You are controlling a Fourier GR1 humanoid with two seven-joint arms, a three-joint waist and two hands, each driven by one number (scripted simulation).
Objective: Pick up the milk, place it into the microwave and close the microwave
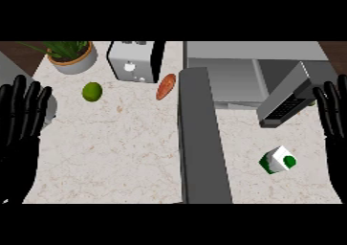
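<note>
The milk (278, 160) is a small white carton with green marks, standing on the counter at the right, in front of the microwave. The microwave (232, 79) sits at the back right with its cavity showing and its door (287, 98) swung open towards the front, on its left side. My right hand (338, 115) is at the right edge, open with fingers up, above and to the right of the milk and apart from it. My left hand (19, 112) rests open at the left edge, fingers up, far from the milk.
The microwave's grey door (202, 139) runs down the counter's middle. At the back stand a potted plant (71, 55) and a toaster (135, 61). A green lime (92, 91) and an orange-red sweet potato (166, 86) lie near them.
</note>
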